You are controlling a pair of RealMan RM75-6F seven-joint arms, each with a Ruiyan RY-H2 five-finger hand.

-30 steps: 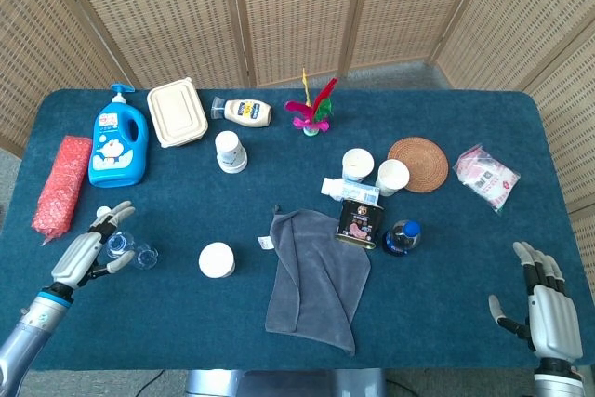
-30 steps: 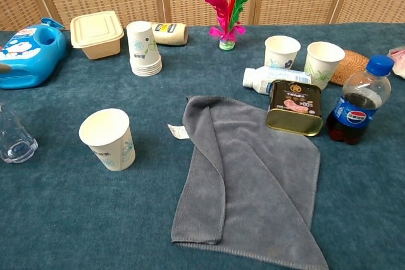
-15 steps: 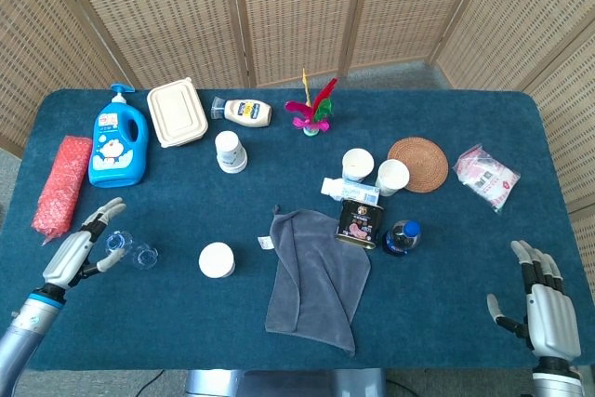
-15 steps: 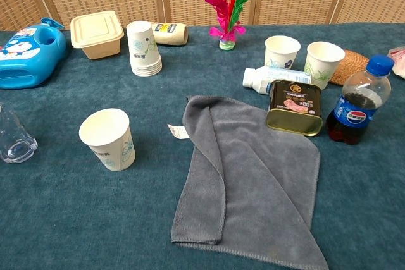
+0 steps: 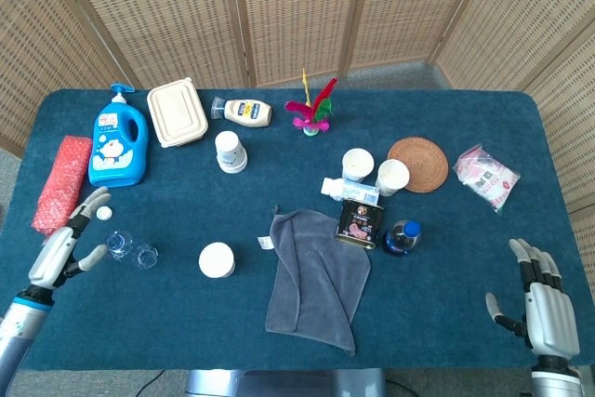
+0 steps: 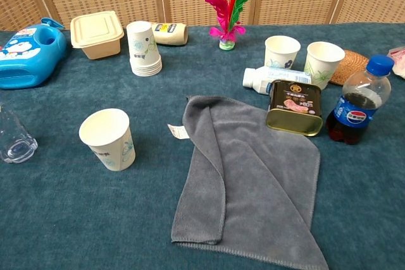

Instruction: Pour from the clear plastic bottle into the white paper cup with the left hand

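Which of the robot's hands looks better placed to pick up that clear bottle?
The left hand: it is open just beside the clear plastic bottle, with the white paper cup nearby. The right hand sits open at the table's near right corner.

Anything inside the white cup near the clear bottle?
The paper cup shows only a bare white inner wall; no liquid visible. Its bottom is hidden by the near rim in both views.

Bare blue worktop (image 5: 139, 309) fills the lower left of the frame around the clear plastic bottle (image 5: 130, 249) and white paper cup (image 5: 216, 259); the grey towel (image 5: 316, 276) (lying flat) bounds it at centre.
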